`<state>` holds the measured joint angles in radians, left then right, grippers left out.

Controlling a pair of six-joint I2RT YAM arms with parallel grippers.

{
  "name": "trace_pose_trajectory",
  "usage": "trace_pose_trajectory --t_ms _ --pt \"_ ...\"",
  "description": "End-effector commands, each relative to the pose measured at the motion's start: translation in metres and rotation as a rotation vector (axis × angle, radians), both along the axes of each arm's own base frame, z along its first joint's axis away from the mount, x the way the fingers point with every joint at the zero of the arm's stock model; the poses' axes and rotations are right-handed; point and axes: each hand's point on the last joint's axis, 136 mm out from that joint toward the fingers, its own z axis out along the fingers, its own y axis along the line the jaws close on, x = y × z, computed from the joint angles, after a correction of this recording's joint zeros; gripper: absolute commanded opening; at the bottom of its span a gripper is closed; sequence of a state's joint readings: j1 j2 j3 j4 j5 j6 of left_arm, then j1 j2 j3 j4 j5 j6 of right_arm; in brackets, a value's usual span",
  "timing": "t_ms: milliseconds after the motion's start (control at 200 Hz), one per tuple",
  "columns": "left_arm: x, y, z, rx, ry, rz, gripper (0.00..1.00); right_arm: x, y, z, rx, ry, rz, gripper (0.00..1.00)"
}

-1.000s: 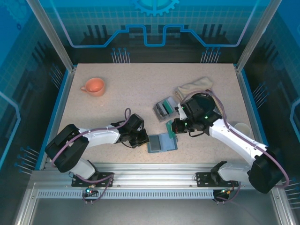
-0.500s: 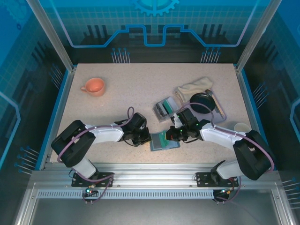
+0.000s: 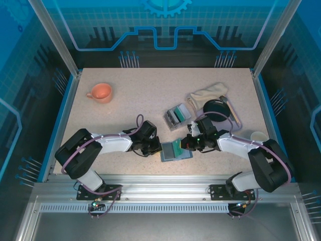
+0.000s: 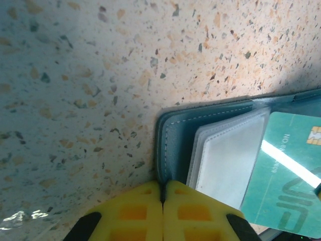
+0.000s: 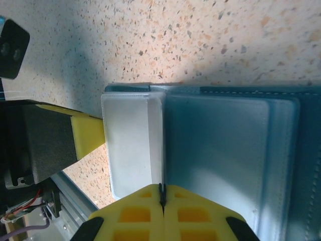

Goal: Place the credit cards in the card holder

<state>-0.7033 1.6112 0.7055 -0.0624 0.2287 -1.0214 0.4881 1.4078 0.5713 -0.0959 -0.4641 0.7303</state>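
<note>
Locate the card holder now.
In the top view the card holder lies open near the front edge of the table, between the left gripper and the right gripper.

Green credit card over open card holder

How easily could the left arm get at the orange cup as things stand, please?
Probably yes, but not at once: nothing lies between it and the orange cup, yet the left end effector is shut on the edge of the card holder.
</note>
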Motion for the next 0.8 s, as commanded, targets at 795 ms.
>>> trace_pose_trajectory --t_ms 795 --pt "0.001 0.0 -0.006 0.032 0.015 0.006 0.05 -0.02 -0.005 -0.019 -0.006 0.055 0.072 0.0"
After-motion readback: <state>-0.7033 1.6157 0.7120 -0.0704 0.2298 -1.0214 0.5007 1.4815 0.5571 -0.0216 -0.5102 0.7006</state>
